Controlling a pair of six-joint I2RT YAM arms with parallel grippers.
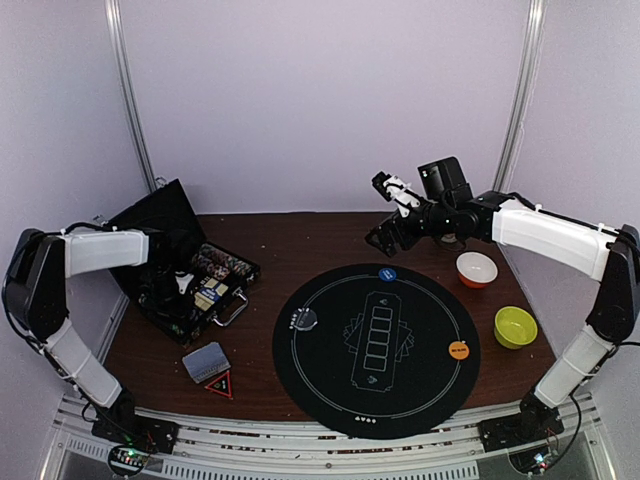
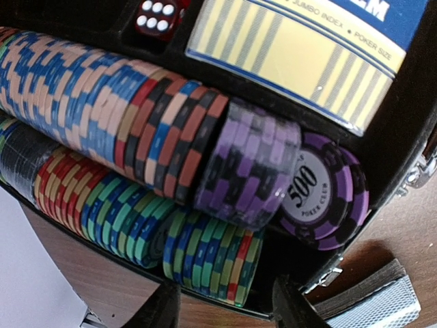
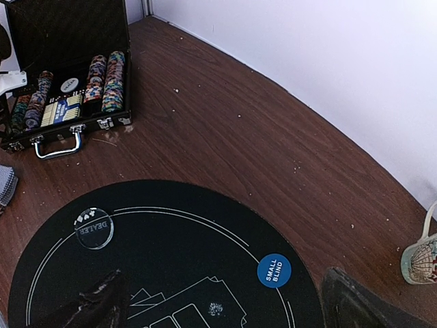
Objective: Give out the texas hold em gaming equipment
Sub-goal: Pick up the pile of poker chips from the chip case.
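Findings: the poker chips (image 2: 136, 102) stand on edge in tight rows inside an open black carrying case (image 1: 165, 225) at the left of the top view. Edges are striped blue-and-tan, red-and-black, purple-and-black, red-and-yellow and green-and-blue. One purple chip (image 2: 321, 191) at the end of a row faces out, its white centre marked "500". A boxed card deck (image 2: 300, 61) and a red die (image 2: 156, 15) lie beside the rows. The left end effector (image 2: 225, 311) is down at the case, fingers partly spread either side of the green-and-blue row's end; whether they press on chips cannot be told. A loose stack of grey-blue-backed playing cards (image 1: 205, 362) lies on the brown surface (image 1: 300, 240) below the case, clear of the mat. Three buttons lie on the round black mat (image 1: 330, 400): a blue one (image 3: 274, 270) reading "SMALL BLIND" at its top edge, a clear one (image 3: 93, 227) reading "DEALER" at its left, an orange one (image 1: 458, 350) at its right. The right end effector (image 3: 225, 307) hangs above the mat's upper edge, fingers fully spread and empty.
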